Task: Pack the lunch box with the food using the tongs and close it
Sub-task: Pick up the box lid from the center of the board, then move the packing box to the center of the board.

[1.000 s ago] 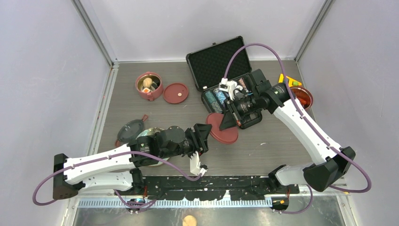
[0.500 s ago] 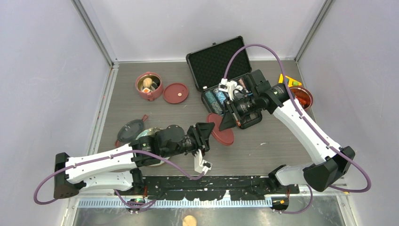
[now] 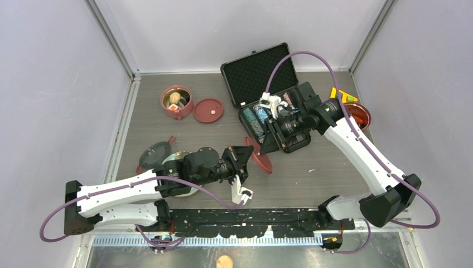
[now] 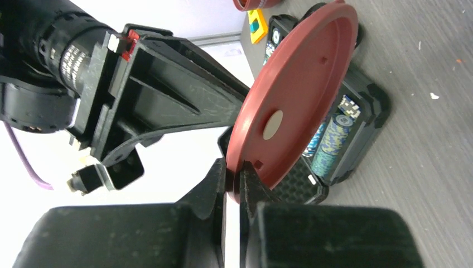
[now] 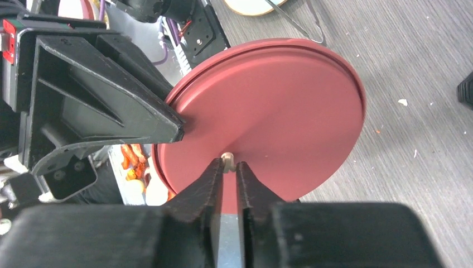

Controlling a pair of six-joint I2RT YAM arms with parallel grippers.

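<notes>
A flat red inner lid [image 3: 262, 158] of the lunch box hangs on edge above the table between both arms. My left gripper [image 4: 233, 167] is shut on its lower rim [image 4: 295, 95]. My right gripper [image 5: 226, 163] stands slightly open, its fingertips on either side of the lid's small beige knob [image 5: 226, 159] on the other face [image 5: 268, 123]. A maroon bowl tier [image 3: 177, 101] holding food stands at the back left, with a second red lid [image 3: 208, 110] beside it. The tongs [image 5: 295, 25] lie on the plate [image 5: 251, 5]. Orange food bits [image 5: 133, 159] show past the lid.
The open black case of poker chips [image 3: 268, 106] lies just behind the right gripper. A dark top lid [image 3: 155, 153] rests near the left arm's elbow. Another red bowl [image 3: 357, 115] stands at the far right. A beige bun [image 3: 224, 261] lies below the table's near edge.
The left gripper has closed on the lid's rim. The right gripper's fingers have parted from the knob. The lid has tipped more on edge and shifted slightly left.
</notes>
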